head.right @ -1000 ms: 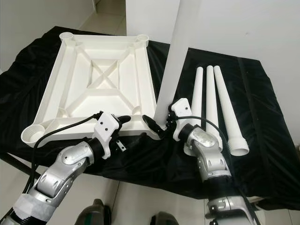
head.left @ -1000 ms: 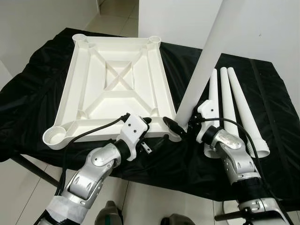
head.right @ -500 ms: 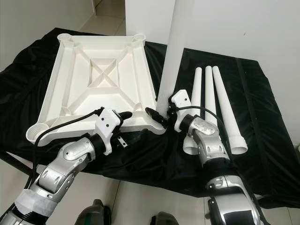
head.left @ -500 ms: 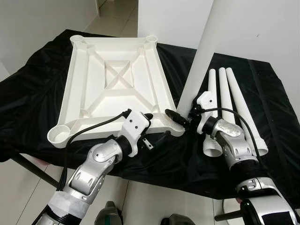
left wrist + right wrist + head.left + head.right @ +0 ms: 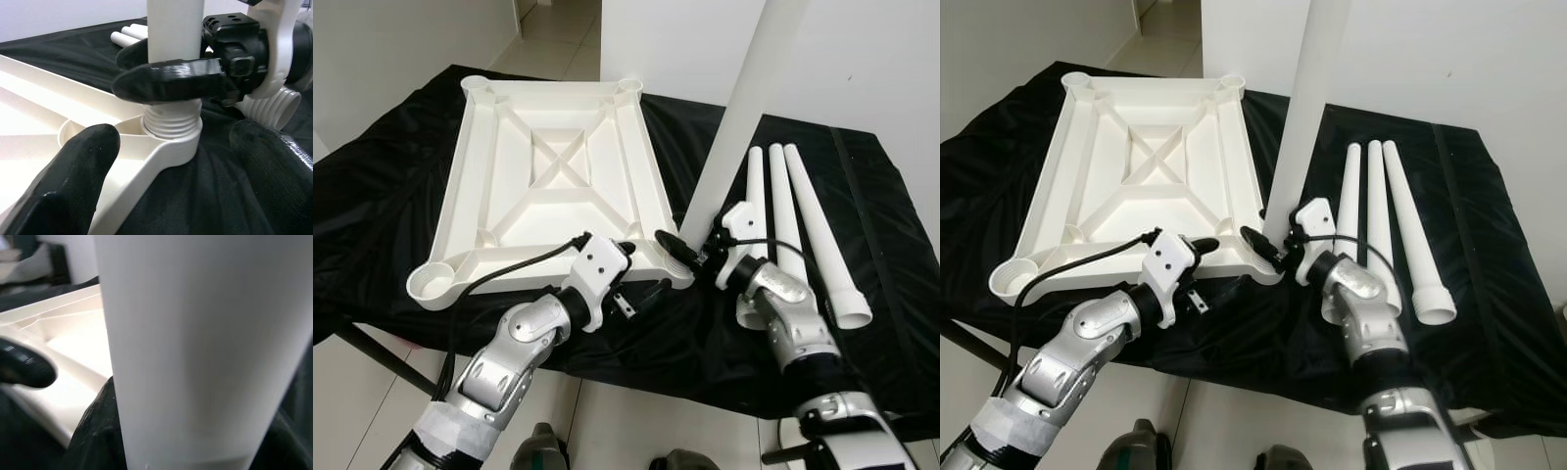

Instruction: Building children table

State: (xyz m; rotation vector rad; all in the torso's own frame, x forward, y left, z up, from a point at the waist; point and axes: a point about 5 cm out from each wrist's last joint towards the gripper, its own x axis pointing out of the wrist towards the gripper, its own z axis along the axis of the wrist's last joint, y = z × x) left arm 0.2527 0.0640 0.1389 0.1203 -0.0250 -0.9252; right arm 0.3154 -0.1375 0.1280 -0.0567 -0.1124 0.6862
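Table top [image 5: 548,201], upside down on the black-draped bench [image 5: 891,284], now takes a leg [image 5: 729,147] at its 5 o'clock corner socket [image 5: 171,139]; the right tool [image 5: 697,257] pinches the leg just above its threads. Over the past second the leg has kept about the same lean, its threaded end seated but not yet wound in, so turning likely follows. Left tool [image 5: 166,161] hovers spread around that corner; three legs [image 5: 793,230] wait at 3 o'clock.

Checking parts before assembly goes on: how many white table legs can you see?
4: one leg stands in the tabletop's near corner socket, gripped by the right end effector; three loose legs lie side by side on the black cloth.
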